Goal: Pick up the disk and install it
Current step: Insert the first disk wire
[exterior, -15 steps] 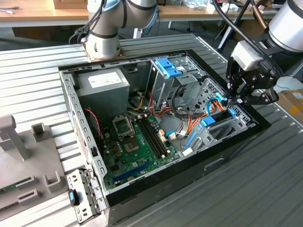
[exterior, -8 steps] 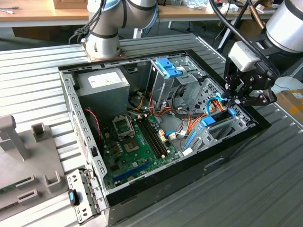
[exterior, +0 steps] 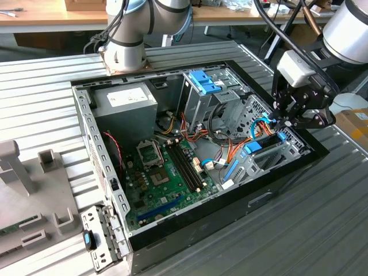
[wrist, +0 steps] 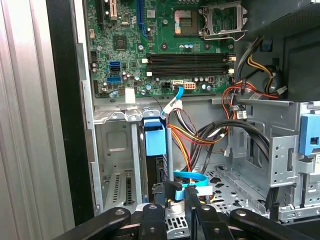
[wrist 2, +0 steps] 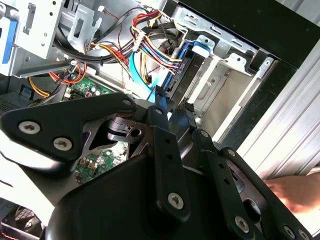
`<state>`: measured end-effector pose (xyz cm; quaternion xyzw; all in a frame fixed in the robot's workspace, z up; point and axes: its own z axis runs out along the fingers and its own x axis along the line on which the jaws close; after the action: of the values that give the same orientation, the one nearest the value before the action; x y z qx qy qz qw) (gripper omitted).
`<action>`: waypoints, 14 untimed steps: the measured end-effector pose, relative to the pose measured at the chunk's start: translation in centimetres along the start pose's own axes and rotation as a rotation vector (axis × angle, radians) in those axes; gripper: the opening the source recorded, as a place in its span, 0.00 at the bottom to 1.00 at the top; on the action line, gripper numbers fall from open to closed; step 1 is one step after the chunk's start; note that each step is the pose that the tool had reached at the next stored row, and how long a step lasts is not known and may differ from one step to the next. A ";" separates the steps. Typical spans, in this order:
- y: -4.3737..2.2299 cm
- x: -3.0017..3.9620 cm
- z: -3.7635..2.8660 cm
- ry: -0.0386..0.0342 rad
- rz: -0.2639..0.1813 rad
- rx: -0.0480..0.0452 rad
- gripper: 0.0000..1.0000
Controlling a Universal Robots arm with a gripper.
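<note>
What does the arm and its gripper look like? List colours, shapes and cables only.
The arm is made of thick, rounded silver-grey segments with black cables looping beside it. A white boxy block sits at the wrist. The gripper is matte black, built of flat linkage bars joined by silver screws, ending in narrow black fingers.

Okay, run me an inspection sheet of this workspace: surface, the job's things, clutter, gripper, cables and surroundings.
Surface: ribbed metal table, carrying the open computer case.
Job's things: disk on edge in a bay at the case's corner, blue frame showing.
Clutter: grey fixture at the exterior view's left.
Gripper: gripper low over the disk bay; fingers close together around a thin upright edge there.
Cables: orange, yellow and blue bundles inside the case.
Surroundings: wooden bench behind; arm base.
</note>
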<state>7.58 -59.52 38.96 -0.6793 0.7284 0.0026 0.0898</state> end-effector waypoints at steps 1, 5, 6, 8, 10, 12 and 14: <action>0.06 0.00 -0.01 0.0000 0.000 0.0000 0.30; 0.38 0.03 0.02 0.0000 0.000 0.0000 0.30; 0.41 0.05 0.15 0.0003 0.000 0.0000 0.30; 0.44 0.07 0.28 0.0025 -0.001 0.0001 0.30; 0.44 0.08 0.35 0.0039 -0.001 0.0002 0.30; 0.46 0.09 0.47 0.0072 -0.002 0.0003 0.30; 0.48 0.12 0.64 0.0153 -0.003 0.0008 0.30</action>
<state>7.17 -59.52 38.26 -0.6802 0.7281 -0.0030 0.0845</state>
